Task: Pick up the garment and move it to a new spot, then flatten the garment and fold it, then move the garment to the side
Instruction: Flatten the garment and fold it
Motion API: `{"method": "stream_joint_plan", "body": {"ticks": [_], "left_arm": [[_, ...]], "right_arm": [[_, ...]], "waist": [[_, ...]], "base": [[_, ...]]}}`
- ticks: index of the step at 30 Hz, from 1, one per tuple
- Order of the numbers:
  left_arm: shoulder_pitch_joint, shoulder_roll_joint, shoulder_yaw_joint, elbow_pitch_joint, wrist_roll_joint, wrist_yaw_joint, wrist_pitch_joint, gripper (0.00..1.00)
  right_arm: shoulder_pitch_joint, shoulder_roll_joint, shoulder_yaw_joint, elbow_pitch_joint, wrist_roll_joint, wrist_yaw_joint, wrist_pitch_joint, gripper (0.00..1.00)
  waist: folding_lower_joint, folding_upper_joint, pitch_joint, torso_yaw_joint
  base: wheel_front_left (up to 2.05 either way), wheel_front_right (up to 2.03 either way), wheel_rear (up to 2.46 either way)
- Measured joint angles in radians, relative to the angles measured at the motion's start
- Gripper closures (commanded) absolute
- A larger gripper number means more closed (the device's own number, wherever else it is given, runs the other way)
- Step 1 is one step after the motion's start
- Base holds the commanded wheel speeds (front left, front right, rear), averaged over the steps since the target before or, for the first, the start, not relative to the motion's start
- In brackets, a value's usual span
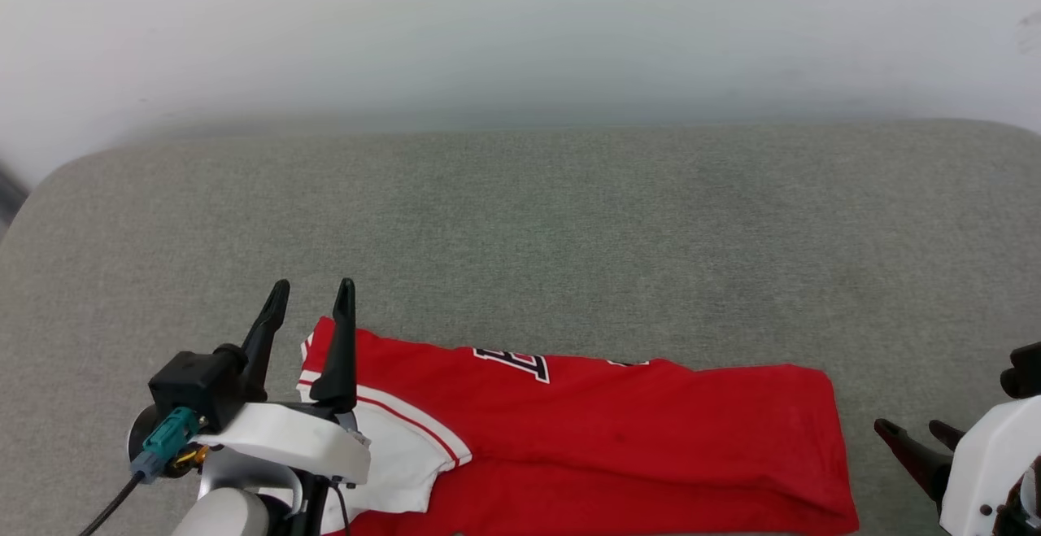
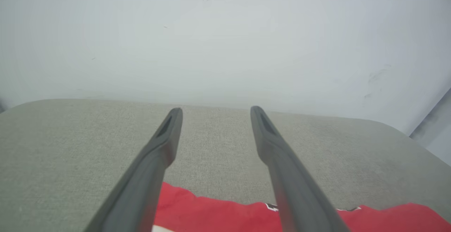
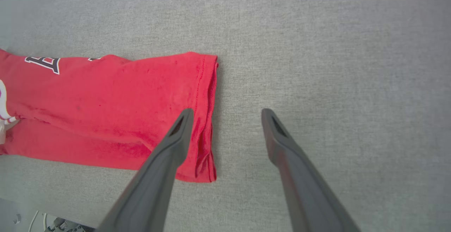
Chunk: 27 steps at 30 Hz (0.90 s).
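The garment (image 1: 634, 430) is laid flat on the near part of a grey padded surface (image 1: 569, 219). This surface runs on past the garment's far edge to a white wall (image 1: 488, 32). The garment's long axis is set across the head view. Its white sleeve (image 1: 398, 455), trimmed with a red stripe, is turned to the robot's left, and its hem (image 3: 206, 119) to the robot's right. A fragment of black, white-outlined lettering (image 1: 516, 362) is seen at the far edge. The sleeve is shown plainly in the head view, while the hem's stitching and doubled layers are made out in the right wrist view, where the garment (image 3: 116, 108) is seen from above. In the left wrist view, the far edge of the garment (image 2: 218, 214) is caught low, with the wall behind. The left gripper (image 1: 314, 284) is held at the garment's sleeve end, its jaws apart and nothing between them, as is confirmed in its own view (image 2: 216, 108). The right gripper (image 1: 909, 425) is held beside the hem end, jaws likewise spread and empty (image 3: 227, 110). Neither finger touches the hem.
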Motion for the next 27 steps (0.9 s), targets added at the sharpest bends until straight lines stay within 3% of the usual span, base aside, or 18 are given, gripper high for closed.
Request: {"method": "stream_joint_plan", "body": {"ticks": [8,18,19,21,27], "left_arm": [[-0.040,-0.030,-0.023,-0.039,0.095,0.002,-0.062,0.00],[-0.048,-0.055,-0.015,-0.058,0.131,-0.015,-0.073,0.00],[-0.048,-0.054,-0.016,-0.057,0.134,-0.015,-0.073,0.00],[-0.049,-0.049,-0.017,-0.054,0.156,-0.012,-0.073,0.00],[-0.046,-0.045,-0.011,-0.050,0.156,-0.005,-0.074,0.00]], "right_arm": [[-0.010,0.018,-0.026,0.033,-0.012,0.000,0.103,0.00],[-0.037,0.045,-0.020,0.174,0.009,0.000,0.109,0.00],[-0.043,0.041,-0.015,0.185,0.014,0.000,0.109,0.51],[-0.051,0.035,-0.004,0.202,0.034,0.000,0.101,1.00],[-0.079,0.007,0.060,0.222,0.060,0.000,0.060,1.00]], "waist": [[0.0002,0.0000,0.052,0.069],[0.0001,0.0000,0.110,0.129],[0.0002,0.0000,0.112,0.130],[0.0001,0.0000,0.112,0.129],[0.0002,0.0000,0.099,0.114]], "base": [[0.00,0.00,0.00],[0.00,0.00,0.00],[0.00,0.00,0.00],[0.00,0.00,0.00],[0.00,0.00,0.00]]}}
